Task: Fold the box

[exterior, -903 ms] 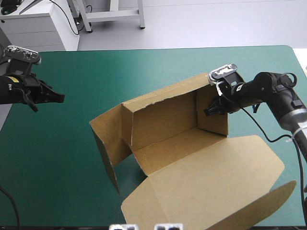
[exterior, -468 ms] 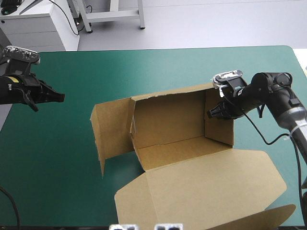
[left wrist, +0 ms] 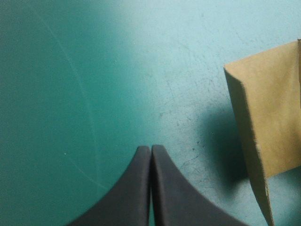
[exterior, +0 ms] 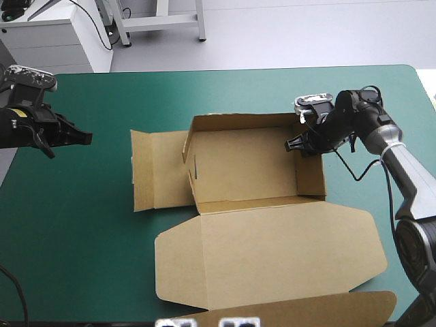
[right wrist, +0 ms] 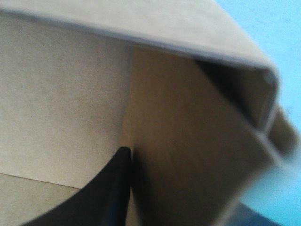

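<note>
Box [exterior: 252,170] at worktop [exterior: 82,225] centre, open tray, lid [exterior: 272,255] flat at 6 o'clock. Right jaws pinching 3 o'clock end wall [exterior: 310,174]; left jaws pressed together, empty, 9 o'clock. Risk: pinch slips, wall springs out; unbraced box skids.

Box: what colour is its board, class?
The box is plain brown; the high view shows it best.

Teal-green table cover [exterior: 204,95], rounded at its far right corner, faint scuff marks [left wrist: 181,117] on its surface.
</note>
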`<state>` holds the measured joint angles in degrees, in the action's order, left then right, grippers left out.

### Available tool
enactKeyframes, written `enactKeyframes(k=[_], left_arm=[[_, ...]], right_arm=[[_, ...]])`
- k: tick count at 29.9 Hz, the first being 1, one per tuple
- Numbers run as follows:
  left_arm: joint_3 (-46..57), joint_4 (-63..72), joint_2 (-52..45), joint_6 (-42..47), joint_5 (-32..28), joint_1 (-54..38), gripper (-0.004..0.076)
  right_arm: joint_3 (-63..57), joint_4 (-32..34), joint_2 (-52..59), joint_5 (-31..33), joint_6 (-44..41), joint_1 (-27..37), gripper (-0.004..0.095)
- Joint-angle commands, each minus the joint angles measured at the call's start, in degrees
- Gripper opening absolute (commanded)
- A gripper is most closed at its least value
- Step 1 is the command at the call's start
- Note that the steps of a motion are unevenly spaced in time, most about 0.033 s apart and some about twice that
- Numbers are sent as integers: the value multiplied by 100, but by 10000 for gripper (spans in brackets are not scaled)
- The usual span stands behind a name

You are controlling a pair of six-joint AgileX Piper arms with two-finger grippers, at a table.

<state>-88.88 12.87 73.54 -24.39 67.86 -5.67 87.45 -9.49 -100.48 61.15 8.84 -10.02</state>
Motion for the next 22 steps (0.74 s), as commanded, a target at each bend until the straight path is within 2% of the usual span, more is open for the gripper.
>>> enactKeyframes(k=[1,7,9,14,18,22], left_arm=[[-159,124,-144,47,-286,14,-9],[-159,133,-144,47,-286,14,-9],[-159,133,-144,47,-286,14,-9],[-159,133,-144,47,-286,14,-9],[-159,133,-144,47,-298,14,-9],[-159,133,-144,47,-298,14,-9]], right_arm=[[450,-210,32,124,-66,29,58],[1139,-369,32,249,-66,29,494],[1379,-369,32,417,-66,29,564],[2033,-101,32,1052,-25,29,564],[2109,161,56,1052,-77,29,564],[2109,103,46,1052,-128,29,564]])
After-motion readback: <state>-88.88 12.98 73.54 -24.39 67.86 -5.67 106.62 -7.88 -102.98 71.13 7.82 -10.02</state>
